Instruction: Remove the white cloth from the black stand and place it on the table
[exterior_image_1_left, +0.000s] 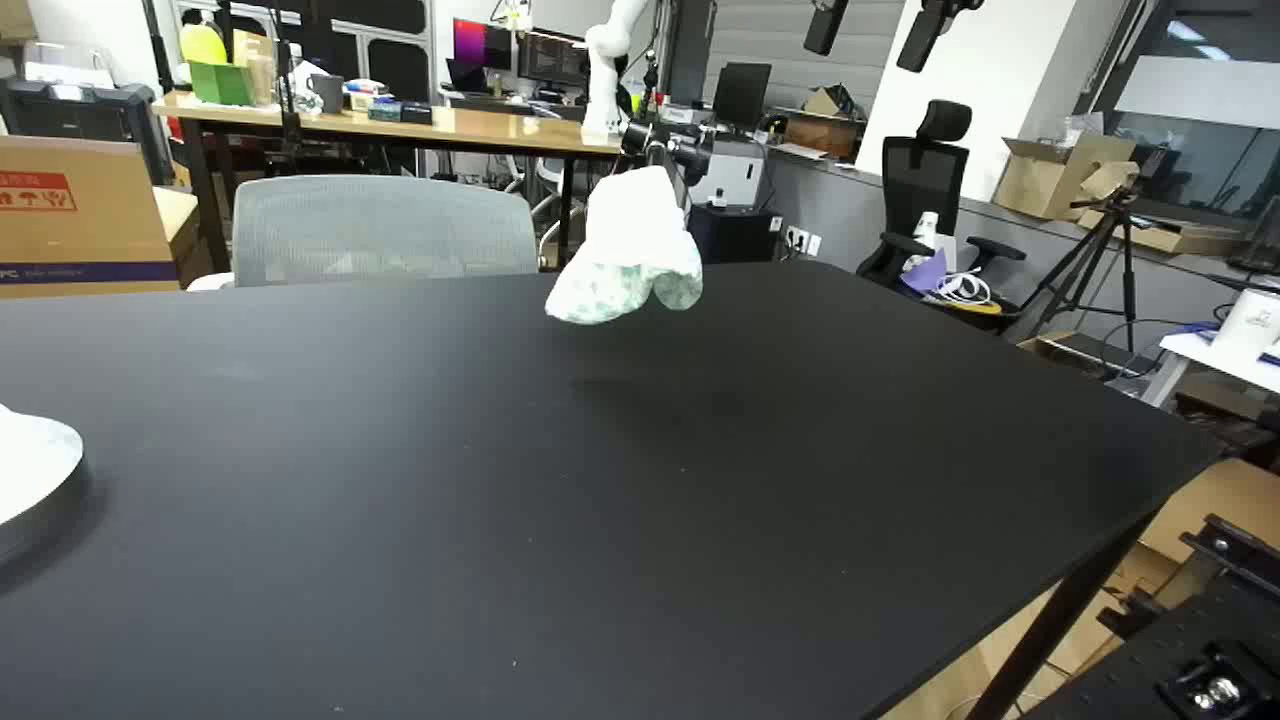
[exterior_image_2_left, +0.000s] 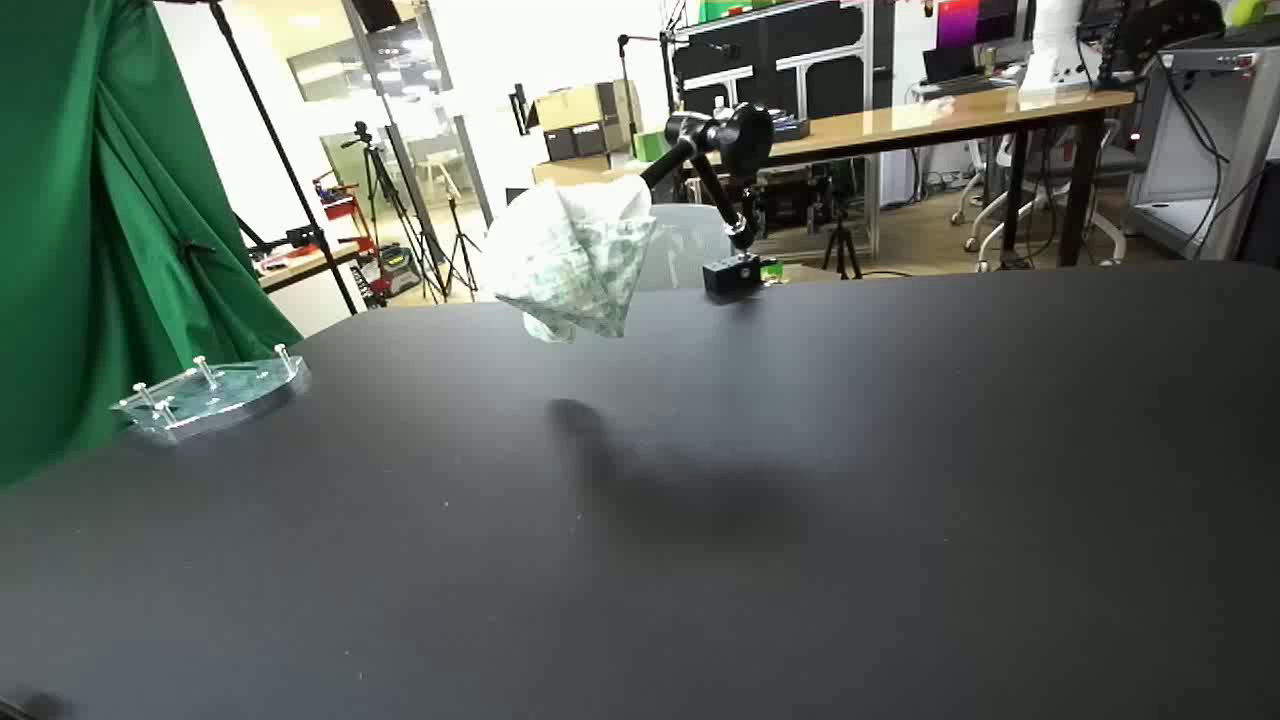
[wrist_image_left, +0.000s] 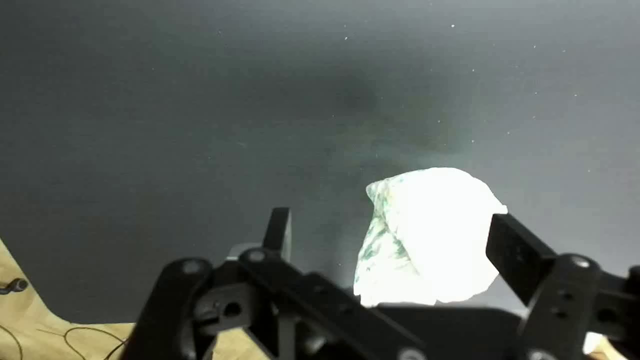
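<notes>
The white cloth with green patches hangs over the end of the black stand, above the table; it shows in both exterior views (exterior_image_1_left: 630, 240) (exterior_image_2_left: 580, 250). The black stand (exterior_image_2_left: 745, 140) has a jointed arm and a small box-shaped base at the table's far edge; in an exterior view its upper joint (exterior_image_1_left: 685, 150) shows behind the cloth. The black table (exterior_image_1_left: 560, 520) lies below. In the wrist view my gripper (wrist_image_left: 390, 220) is open, with the cloth (wrist_image_left: 445, 235) seen between its fingers, nearer the right finger. I cannot tell whether they touch. The gripper's fingers are visible at the top edge of one exterior view.
A clear plate with upright screws (exterior_image_2_left: 215, 395) lies near the table's edge by a green curtain (exterior_image_2_left: 60, 250). A white round-edged object (exterior_image_1_left: 35, 465) is at the frame's left edge. A grey chair (exterior_image_1_left: 385, 230) stands behind the table.
</notes>
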